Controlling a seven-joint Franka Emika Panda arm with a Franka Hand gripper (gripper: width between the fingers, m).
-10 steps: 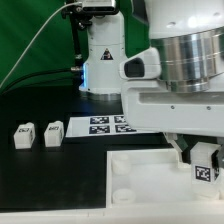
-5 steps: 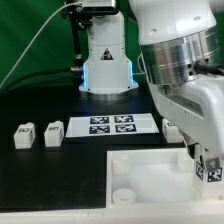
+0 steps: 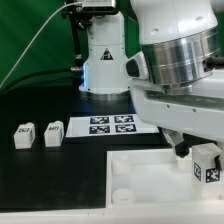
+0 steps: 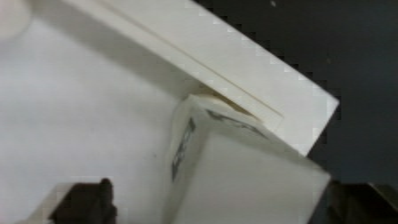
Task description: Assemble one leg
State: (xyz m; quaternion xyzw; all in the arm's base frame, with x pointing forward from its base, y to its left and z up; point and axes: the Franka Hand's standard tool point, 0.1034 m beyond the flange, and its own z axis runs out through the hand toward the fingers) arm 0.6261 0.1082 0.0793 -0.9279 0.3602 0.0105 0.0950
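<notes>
The black two-finger gripper (image 3: 203, 155) is open around a small white plastic leg (image 3: 207, 166) at the exterior view's right, the leg standing in the right corner of the large white square tabletop part (image 3: 150, 175). The leg's black-and-white tag faces the camera; its long axis cannot be told for certain. Starting from the exterior view's left, two more small white tagged legs (image 3: 24, 136) (image 3: 53, 133) stand well apart from the gripper on the black table (image 3: 40, 170); then comes the flat white marker board (image 3: 112, 125). In the blurred wrist view the leg (image 4: 240, 170) sits against the tabletop part's edge (image 4: 196, 60).
</notes>
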